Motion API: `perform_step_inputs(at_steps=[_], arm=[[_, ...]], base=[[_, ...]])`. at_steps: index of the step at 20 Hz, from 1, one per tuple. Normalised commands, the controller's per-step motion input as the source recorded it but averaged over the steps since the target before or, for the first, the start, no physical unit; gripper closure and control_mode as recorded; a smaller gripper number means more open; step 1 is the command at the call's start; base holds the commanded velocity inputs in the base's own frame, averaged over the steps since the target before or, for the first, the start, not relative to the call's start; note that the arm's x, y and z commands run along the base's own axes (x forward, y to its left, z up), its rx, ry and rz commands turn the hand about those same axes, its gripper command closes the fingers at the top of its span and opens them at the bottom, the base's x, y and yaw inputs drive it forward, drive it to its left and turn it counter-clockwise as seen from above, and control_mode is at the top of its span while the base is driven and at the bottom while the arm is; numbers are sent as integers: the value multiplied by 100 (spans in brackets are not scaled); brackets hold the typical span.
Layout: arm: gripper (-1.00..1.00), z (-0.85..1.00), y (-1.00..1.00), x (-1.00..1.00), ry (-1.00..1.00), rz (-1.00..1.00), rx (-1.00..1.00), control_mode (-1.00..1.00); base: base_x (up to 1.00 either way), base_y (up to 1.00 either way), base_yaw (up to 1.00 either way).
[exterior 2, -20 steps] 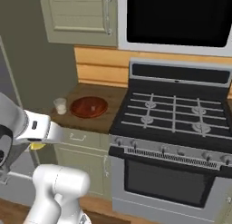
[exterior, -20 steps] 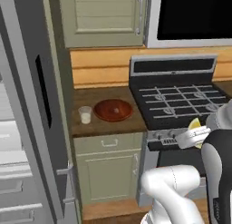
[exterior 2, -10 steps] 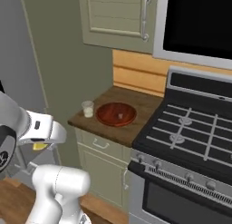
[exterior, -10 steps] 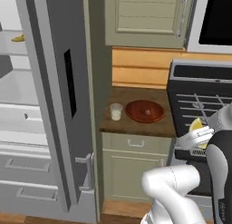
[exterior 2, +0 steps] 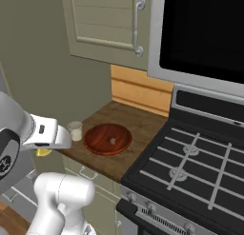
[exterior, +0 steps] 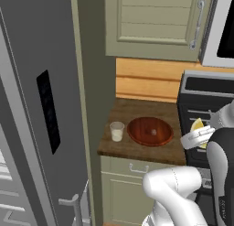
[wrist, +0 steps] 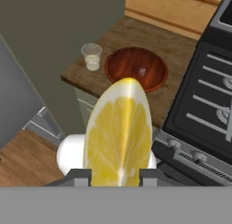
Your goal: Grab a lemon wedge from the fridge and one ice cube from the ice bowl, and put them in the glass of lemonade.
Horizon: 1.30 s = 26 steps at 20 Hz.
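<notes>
Closest in the hand view: fingers (wrist: 115, 177) clamped on the lemon wedge (wrist: 119, 134), cut face toward the camera, rind arching up between the two dark tips. Seen from the left base view as a small yellow piece (exterior: 198, 126) at the white hand, off the front right corner of the wooden surface (exterior: 132, 149), over the stove's edge; from the right base view, a yellow sliver (exterior 2: 44, 152) under the hand, below the surface's front edge.

Next, on the surface: glass of lemonade (exterior: 117, 131) upright near the left front corner, pale liquid in its lower part. Just beside it to the right, not touching, the ice bowl (exterior: 150, 131), reddish-brown, with one small pale cube near its middle.

To the right, black stove (exterior 2: 200, 162) with grates. To the left, the fridge (exterior: 36, 106), grey door with black panel. Farther back, wood-panelled wall and beige upper cabinet (exterior: 155, 21).
</notes>
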Motion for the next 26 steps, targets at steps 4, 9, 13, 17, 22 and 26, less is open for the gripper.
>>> perform_step_inputs(at_steps=[4,9,13,17,22,26], arm=[[100,0,0,0,0,0,0,100],[100,0,0,0,0,0,0,100],[100,0,0,0,0,0,0,100],[100,0,0,0,0,0,0,100],[100,0,0,0,0,0,0,100],[100,0,1,20,0,0,0,-100]], base=[[48,0,26],[97,1,23],[95,2,20],[9,0,3],[0,0,0],[0,0,0]])
